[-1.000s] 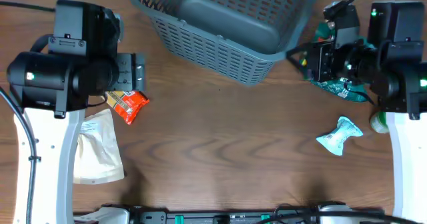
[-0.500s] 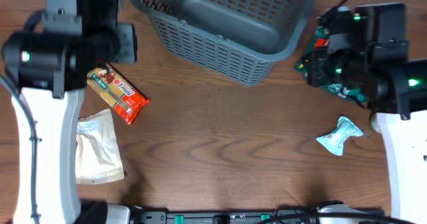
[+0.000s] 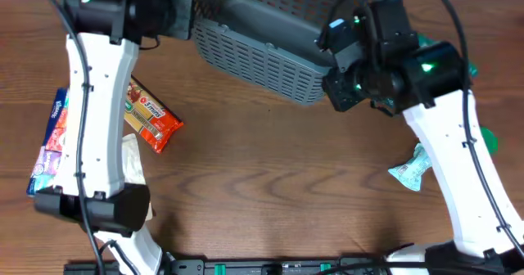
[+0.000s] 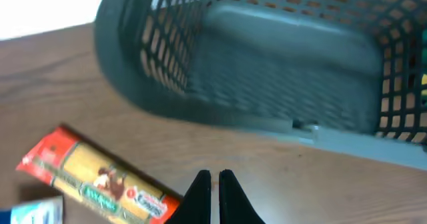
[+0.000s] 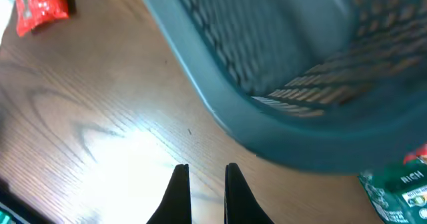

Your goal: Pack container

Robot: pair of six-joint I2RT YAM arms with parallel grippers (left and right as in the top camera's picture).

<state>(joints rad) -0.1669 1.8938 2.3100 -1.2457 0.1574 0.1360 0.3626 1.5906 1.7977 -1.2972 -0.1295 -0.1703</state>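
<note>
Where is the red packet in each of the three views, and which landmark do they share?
Overhead: the red packet lies left of centre on the table, below the basket's left corner.
Left wrist: bottom left, nearer the camera than the basket.
Right wrist: top left corner, partly cut off.
Shared landmark: the grey basket.

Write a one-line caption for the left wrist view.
The left gripper, jaws shut and empty, above the table, facing the grey basket; a red-and-yellow packet lies at left.
</note>
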